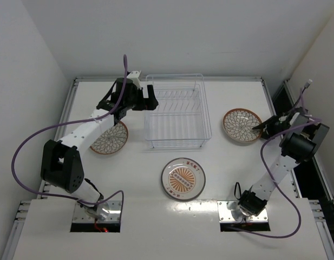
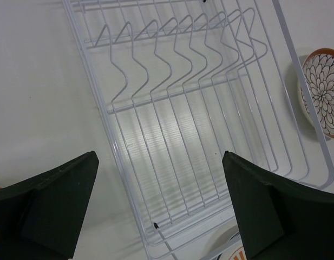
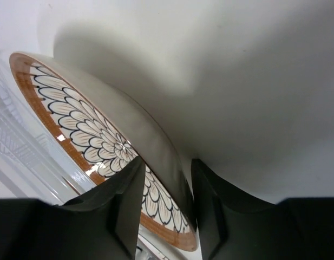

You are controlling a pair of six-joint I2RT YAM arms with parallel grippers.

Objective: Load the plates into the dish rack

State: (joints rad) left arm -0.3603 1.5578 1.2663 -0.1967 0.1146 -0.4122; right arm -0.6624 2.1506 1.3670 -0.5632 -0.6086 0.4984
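The right gripper (image 1: 260,127) had the near-right rim of the right plate (image 1: 242,125) between its fingers. In the wrist view the gripper (image 3: 167,208) looked pinched on that rim, one finger on the patterned face and one on the pale underside of the plate (image 3: 85,127). The plate sat at the right of the counter (image 1: 231,179). The rack (image 1: 177,127) stood to its left, near but apart, so the carry would run leftward across the robot, and this arm was the nearer one. The plate lay close to flat, while the dividers stood in a row across the far part of the rack (image 2: 172,124), so it would probably need tipping on edge. The left gripper (image 1: 149,98) hung spread and empty (image 2: 161,211) over the rack's left side. The left plate (image 1: 110,140) and front plate (image 1: 183,179) lay on the counter, unloaded
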